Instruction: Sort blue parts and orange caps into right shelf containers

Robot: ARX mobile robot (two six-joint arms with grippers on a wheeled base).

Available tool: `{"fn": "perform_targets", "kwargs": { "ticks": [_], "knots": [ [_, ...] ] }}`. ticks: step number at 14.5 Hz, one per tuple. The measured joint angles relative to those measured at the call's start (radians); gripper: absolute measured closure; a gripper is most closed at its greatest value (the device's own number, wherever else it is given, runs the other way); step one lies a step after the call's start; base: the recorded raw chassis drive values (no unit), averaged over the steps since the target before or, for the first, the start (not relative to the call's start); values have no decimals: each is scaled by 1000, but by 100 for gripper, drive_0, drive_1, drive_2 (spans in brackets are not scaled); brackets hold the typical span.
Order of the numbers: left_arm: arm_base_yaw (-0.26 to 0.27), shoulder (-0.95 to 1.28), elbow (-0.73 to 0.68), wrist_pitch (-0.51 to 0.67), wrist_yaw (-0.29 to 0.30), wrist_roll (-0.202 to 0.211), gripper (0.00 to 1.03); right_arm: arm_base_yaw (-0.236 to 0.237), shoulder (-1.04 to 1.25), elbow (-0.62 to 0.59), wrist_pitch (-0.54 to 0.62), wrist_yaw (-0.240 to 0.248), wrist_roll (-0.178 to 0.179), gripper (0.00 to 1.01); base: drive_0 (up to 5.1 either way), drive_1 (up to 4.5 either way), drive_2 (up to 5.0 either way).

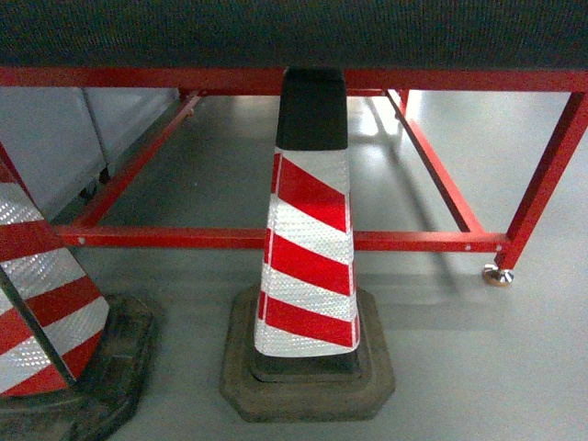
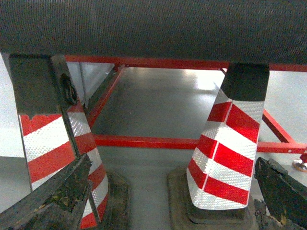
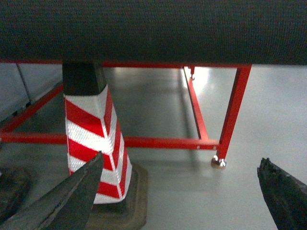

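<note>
Grey floor [image 1: 478, 367], red table frame [image 1: 276, 239], two striped cones [image 1: 310, 239]; no crates or parts in view.
Left gripper [image 2: 168, 201] and right gripper [image 3: 187, 196] gape empty.

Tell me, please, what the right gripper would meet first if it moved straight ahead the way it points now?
Probably bare grey floor: the right gripper is open and aimed there. The striped traffic cone stands left of that line, the red table frame farther back. Depth is uncertain.
</note>
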Motion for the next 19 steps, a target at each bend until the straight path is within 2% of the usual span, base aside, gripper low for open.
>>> {"fn": "perform_targets", "kwargs": {
  "ticks": [19],
  "knots": [
    [0,0,0,1,2,0,5,0,0,0,0,0,0,3,0,0,0]
  ]
}}
